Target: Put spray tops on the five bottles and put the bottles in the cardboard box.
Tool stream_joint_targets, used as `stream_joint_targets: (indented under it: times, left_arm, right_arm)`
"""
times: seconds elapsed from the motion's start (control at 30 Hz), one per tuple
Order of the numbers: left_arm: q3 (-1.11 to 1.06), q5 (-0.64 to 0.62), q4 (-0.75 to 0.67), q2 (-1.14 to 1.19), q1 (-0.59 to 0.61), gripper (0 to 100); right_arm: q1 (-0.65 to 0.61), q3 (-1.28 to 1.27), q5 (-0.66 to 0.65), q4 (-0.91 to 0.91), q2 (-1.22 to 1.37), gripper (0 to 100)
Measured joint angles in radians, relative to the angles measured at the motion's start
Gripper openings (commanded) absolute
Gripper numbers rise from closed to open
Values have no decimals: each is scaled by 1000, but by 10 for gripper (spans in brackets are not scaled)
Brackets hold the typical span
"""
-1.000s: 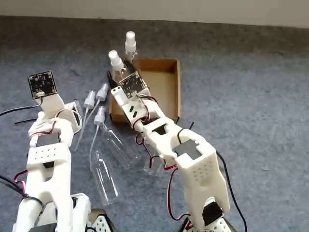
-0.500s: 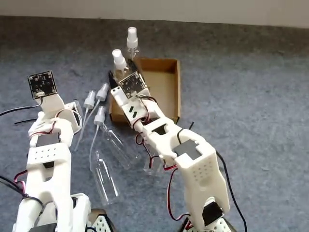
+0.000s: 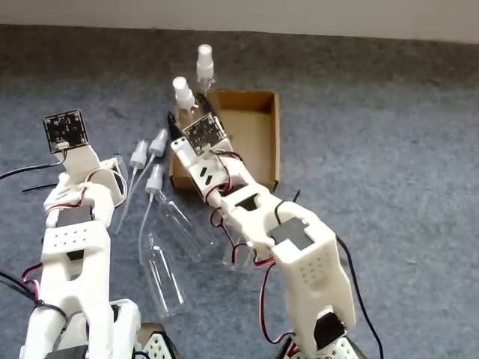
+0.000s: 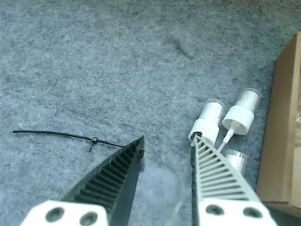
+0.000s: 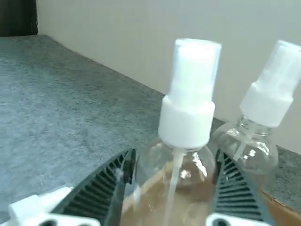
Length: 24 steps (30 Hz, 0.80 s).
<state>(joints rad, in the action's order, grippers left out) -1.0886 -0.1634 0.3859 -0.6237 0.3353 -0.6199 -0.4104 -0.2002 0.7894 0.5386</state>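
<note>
Cardboard box (image 3: pixel 254 134): lying flat on the carpet. Right gripper (image 5: pixel 174 155): at the box's far left corner, jaws flanking an upright capped bottle (image 5: pixel 188 117) but not clamping it. Second capped bottle (image 5: pixel 270 101): just beside. Left gripper (image 4: pixel 168 138): jaws wide, holding nothing, next to loose spray tops (image 4: pixel 207 117).

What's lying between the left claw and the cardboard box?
Three loose spray tops lie between the left gripper and the cardboard box; the left wrist view shows them.

From here I can read no text, label, number or sign, neither on the bottles (image 3: pixel 162 275) nor the box (image 3: pixel 254 138).
</note>
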Motion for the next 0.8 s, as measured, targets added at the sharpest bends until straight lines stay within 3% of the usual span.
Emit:
stream_joint_targets:
  times: [0.8]
  left_arm:
    - [0,0,0,0,0,160]
  right_arm:
    - [-11,-46,0,0,-75,214]
